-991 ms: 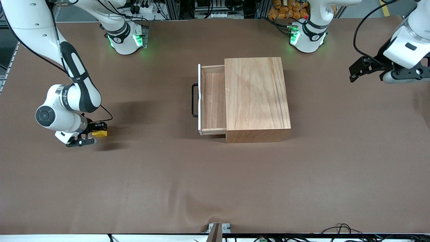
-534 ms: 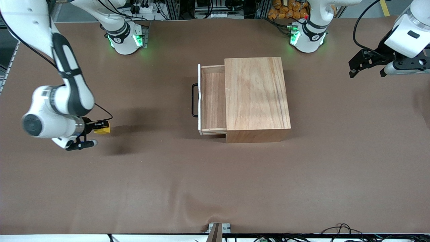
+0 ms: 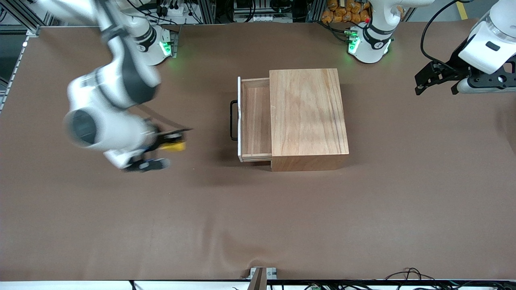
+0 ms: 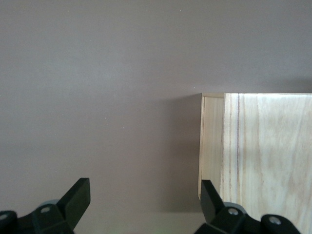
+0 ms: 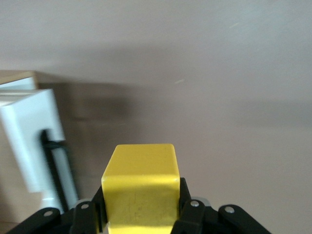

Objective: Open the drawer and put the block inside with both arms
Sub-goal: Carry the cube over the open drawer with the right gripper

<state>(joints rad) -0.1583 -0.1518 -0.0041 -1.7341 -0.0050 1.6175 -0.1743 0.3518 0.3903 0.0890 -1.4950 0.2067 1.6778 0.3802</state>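
A brown mat covers the table [image 3: 258,221], wrinkled at the edge nearest the front camera, with aluminium framing, cables and orange items past the arms' green-lit bases. The right gripper [image 3: 171,141] hangs over bare mat, clenched on the yellow block [image 3: 173,146], and the drawer [image 3: 254,121] stands pulled out of the wooden box [image 3: 308,117], its black handle [image 3: 232,120] facing that gripper. The left gripper [image 3: 437,82] waits released over the mat toward the left arm's end, the box's end toward it.

Yellow block [image 5: 140,187] aloft over bare table — wooden drawer [image 3: 254,119] open.
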